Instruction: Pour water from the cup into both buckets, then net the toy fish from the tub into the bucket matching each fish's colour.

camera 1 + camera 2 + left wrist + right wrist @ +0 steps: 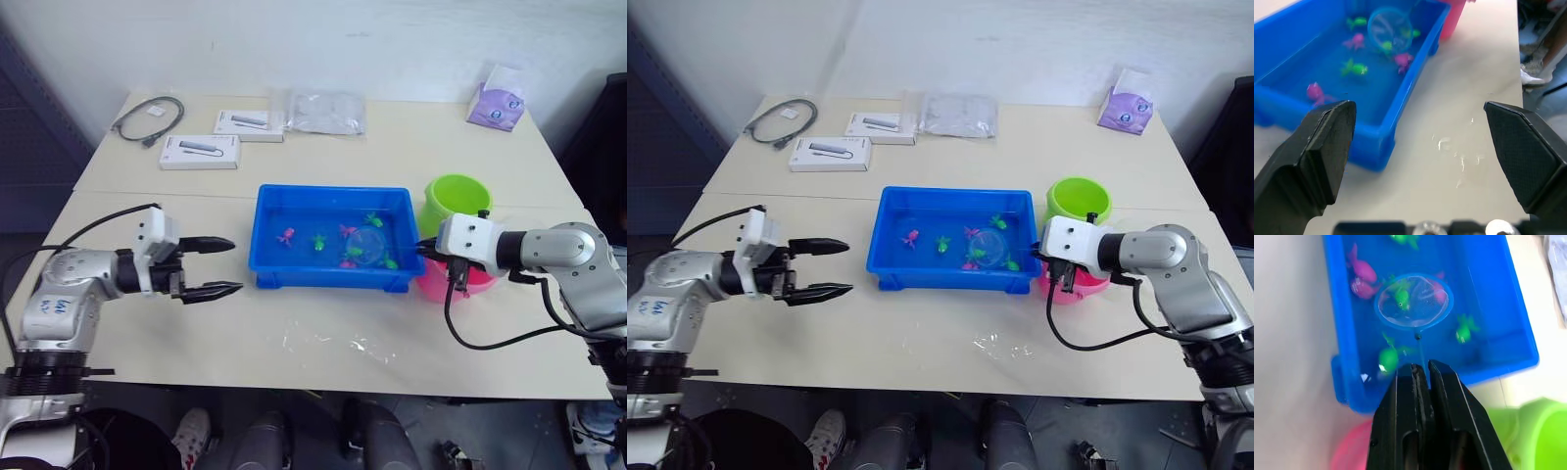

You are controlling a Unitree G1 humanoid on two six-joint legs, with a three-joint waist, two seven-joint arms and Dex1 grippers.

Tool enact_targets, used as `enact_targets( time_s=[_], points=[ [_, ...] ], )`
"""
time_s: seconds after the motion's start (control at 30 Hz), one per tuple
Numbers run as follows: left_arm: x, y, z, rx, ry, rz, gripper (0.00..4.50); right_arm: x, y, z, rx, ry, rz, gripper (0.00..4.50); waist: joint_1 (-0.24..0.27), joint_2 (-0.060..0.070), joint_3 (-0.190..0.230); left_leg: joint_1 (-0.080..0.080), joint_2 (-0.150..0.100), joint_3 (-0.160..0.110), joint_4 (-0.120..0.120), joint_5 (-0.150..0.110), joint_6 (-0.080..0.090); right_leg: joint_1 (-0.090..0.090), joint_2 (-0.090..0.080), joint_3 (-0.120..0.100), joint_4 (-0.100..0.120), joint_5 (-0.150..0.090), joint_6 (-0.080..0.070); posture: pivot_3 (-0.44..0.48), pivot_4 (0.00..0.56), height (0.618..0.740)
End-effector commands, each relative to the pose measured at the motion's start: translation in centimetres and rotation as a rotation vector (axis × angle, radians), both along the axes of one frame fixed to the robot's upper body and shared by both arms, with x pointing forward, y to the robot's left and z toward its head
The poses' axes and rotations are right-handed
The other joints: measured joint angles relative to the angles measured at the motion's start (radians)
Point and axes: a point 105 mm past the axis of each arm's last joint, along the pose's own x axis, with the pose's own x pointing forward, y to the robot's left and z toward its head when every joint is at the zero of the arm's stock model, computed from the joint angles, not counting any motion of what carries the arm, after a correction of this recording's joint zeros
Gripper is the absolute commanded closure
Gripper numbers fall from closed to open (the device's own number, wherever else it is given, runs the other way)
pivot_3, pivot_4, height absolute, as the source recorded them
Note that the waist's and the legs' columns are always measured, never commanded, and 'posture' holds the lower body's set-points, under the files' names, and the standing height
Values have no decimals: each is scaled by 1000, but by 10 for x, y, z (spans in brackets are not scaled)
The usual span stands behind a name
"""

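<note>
Netting step in hand: net (1414, 302) lowered into the tub (269, 269), hoop flat over the water toward the tub's right end, a green fish (1400, 297) inside the rim and a pink fish (1438, 293) at its edge under the mesh. Thin handle running back to the right gripper (1421, 369), fingers pinched tight on it, just beyond the tub's right wall and above the pink bucket (431, 284). More fish scattered in the tub, green and pink mixed, one pink fish (286, 236) off to the left part of the water. Green bucket (458, 201) just behind the pink one, both touching or nearly touching the tub's right end. No telling from here whether the buckets hold water.

Next move, as a judgement: tilt and lift the hoop so only the green fish comes up, shake off or avoid the pink one, then carry over the pink bucket to the green bucket behind it and tip out. Risk: both colours caught at once; fish sliding off a shallow mesh during the swing.

Left gripper (220, 267) hovering over the table (323, 343) left of the tub, fingers spread wide, holding nothing, pointed at the tub's left wall
</note>
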Motion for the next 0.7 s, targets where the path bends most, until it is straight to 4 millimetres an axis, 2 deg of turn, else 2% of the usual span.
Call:
enact_targets(
  time_s=[0.03,0.4,0.7],
  points=[
    [2,6,11,6,-52,9,9,4,5,8,-24,-56,25,4500,0,0,0,0,0,0,0,0,0,0,0,0,0,0,0,0,150,740],
    [4,31,11,-47,-27,129,9,7,5,-3,-126,-58,62,4500,0,0,0,-1,0,0,0,0,0,0,-1,0,0,0,0,0,150,740],
    [1,28,8,-36,-17,113,9,7,-7,3,-233,-11,93,4500,0,0,0,-1,0,0,0,0,0,0,-1,1,0,0,0,0,150,740]
  ],
)
